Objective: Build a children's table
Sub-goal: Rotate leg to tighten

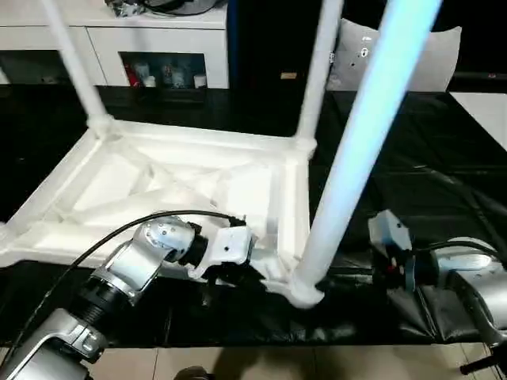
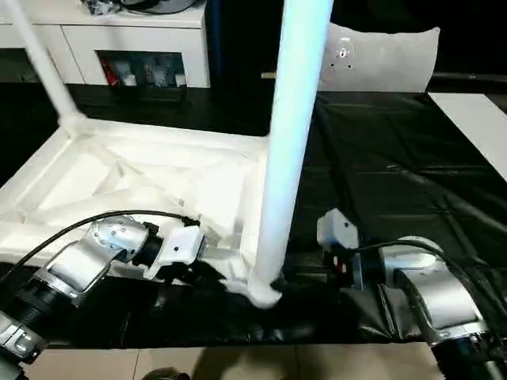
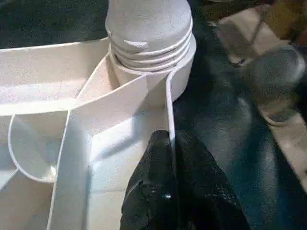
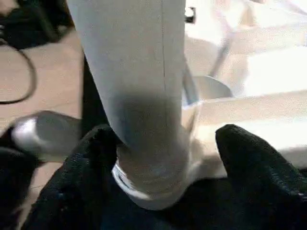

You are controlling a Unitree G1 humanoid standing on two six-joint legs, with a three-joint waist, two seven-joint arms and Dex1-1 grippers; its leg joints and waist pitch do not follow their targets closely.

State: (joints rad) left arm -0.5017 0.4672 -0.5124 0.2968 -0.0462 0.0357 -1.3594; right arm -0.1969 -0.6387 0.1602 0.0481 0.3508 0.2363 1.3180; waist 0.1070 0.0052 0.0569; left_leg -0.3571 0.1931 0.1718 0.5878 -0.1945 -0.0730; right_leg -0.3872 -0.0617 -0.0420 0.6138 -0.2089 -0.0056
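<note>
while the white plastic children's table [image 1: 182, 190] lies upside down on the black-covered worktop [image 1: 412, 158], the left claw [image 3: 169, 158] is closed on its thin rim and the right claw [image 4: 163, 158] stands open around the near leg [image 2: 289, 142], which should be turned fully into its socket, kept upright.

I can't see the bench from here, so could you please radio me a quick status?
Left gripper shut on the tabletop rib. Right gripper open around the near corner leg at its socket. Three legs standing. Nothing in the way.
</note>
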